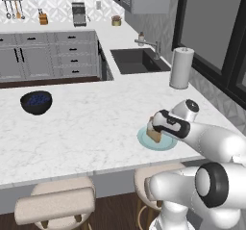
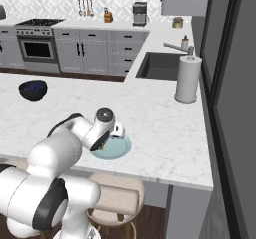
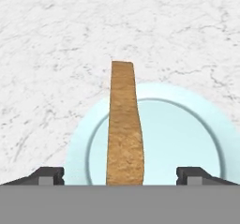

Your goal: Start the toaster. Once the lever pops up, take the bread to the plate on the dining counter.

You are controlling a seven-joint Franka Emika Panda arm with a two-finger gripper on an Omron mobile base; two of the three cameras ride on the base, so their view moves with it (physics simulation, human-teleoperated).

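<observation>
The bread [image 3: 124, 124] is a tan slice standing on its edge on the pale blue-green plate [image 3: 187, 124]. My gripper [image 3: 119, 174] is open. Its fingertips [image 3: 47, 175] stand wide on either side of the slice, with a clear gap on both sides. From the base, the hand [image 1: 153, 128] hangs low over the plate [image 1: 166, 145] near the front edge of the white marble dining counter [image 1: 86, 128], with the bread [image 1: 153, 134] just under it. In the right base view the hand [image 2: 112, 135] covers part of the plate [image 2: 117, 150].
A dark bowl [image 1: 36, 102] sits at the counter's left. A paper towel roll [image 1: 181, 68] stands at the back right beside the dark sink [image 1: 138, 60]. Beige stools [image 1: 55, 205] are tucked under the front edge.
</observation>
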